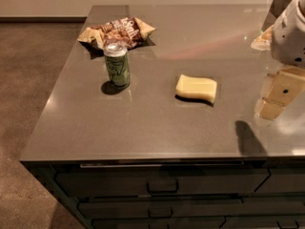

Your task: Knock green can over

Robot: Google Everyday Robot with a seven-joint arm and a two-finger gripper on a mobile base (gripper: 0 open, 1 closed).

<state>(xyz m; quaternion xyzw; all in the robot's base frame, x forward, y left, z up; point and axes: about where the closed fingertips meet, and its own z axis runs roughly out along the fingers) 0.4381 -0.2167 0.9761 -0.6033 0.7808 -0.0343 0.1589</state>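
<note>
The green can stands upright on the grey counter, left of centre, with its silver top showing and pale markings on its side. My gripper hangs at the far right of the view, well above the counter, with the white arm above it. It is far to the right of the can and touches nothing. Its shadow falls on the counter near the front edge.
A brown-and-tan snack bag lies just behind the can. A pale yellow sponge block lies between the can and the gripper. Some items stand at the far right back corner. Drawers sit below the front edge; floor lies to the left.
</note>
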